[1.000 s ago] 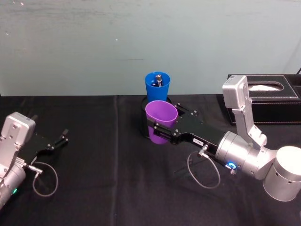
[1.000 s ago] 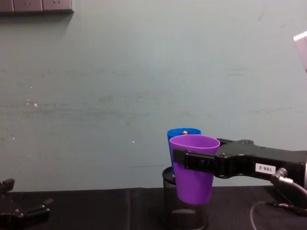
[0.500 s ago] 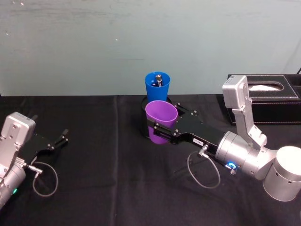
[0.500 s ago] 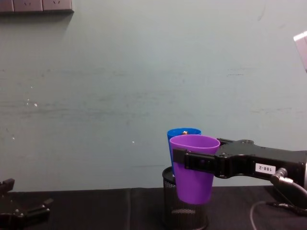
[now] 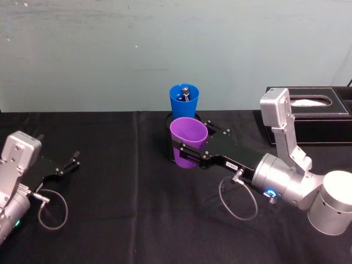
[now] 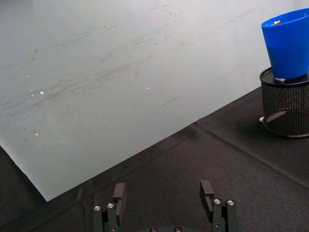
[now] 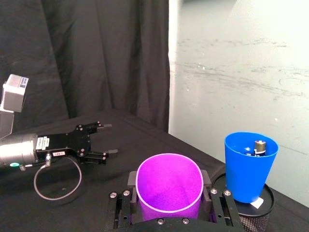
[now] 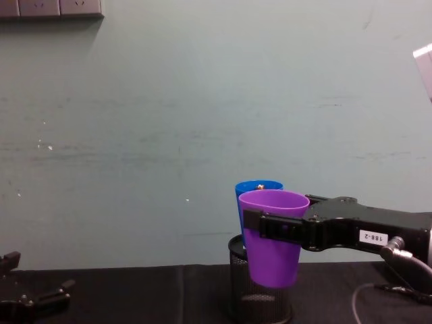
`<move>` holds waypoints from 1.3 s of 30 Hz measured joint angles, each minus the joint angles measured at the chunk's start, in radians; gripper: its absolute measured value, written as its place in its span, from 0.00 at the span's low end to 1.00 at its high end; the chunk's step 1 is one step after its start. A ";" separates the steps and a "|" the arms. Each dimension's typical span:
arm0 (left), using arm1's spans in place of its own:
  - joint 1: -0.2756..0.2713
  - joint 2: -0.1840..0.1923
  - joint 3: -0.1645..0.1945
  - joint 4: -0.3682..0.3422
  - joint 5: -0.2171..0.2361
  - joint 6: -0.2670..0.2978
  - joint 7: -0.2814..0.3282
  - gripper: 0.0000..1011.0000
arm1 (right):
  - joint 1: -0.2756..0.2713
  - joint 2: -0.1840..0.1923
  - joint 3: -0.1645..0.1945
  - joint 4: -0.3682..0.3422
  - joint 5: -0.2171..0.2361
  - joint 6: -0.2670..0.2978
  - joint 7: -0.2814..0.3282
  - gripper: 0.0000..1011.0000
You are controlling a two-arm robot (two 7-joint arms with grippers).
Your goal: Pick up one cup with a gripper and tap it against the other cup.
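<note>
Nothing measurable has moved over the last second: both arms and both cups sit where they were. Left gripper [image 5: 72, 159] is parked just above the black tablecloth [image 5: 126, 209] at 9 o'clock of the cups, its fingers spread apart with nothing between them. Blue cup [image 5: 183, 102] stands upright on top of a black mesh holder [image 6: 286, 108] at table centre. Purple cup [image 5: 188, 132] hangs upright at the blue cup's 6 o'clock, clear of the cloth, clamped just below its rim by the right gripper [image 5: 193, 142], whose two fingers press its opposite sides. A black tissue box [image 5: 316, 118] rests at 3 o'clock, well apart. Judgement: the pick-up is done and the tap itself is the step in hand; the next move calls for a short, gentle push toward 12 o'clock, light enough not to rock the holder. Contact is uncertain: the right wrist view shows a gap between the two rims, while the chest view overlaps the cups and hides their lower walls. Something small and dark lies inside the blue cup; I cannot identify it.
</note>
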 joint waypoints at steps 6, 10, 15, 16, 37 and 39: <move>0.000 0.000 0.000 0.000 0.000 0.000 0.000 0.99 | 0.000 0.000 0.000 0.000 0.000 0.000 0.000 0.73; 0.000 0.000 0.000 0.000 0.000 0.000 0.000 0.99 | 0.000 0.000 0.000 0.000 0.000 0.000 0.000 0.73; 0.000 0.000 0.000 0.000 0.000 0.000 0.000 0.99 | 0.000 0.000 0.000 0.000 0.000 0.000 0.000 0.73; 0.000 0.000 0.000 0.000 0.000 0.000 0.000 0.99 | 0.000 0.000 0.000 0.000 0.000 0.000 0.000 0.73; 0.000 0.000 0.000 0.000 0.000 0.000 0.000 0.99 | 0.000 0.000 -0.001 0.000 0.001 0.000 0.000 0.73; 0.000 0.000 0.000 0.000 0.000 0.000 0.000 0.99 | 0.003 -0.001 -0.005 0.004 0.013 0.001 0.006 0.73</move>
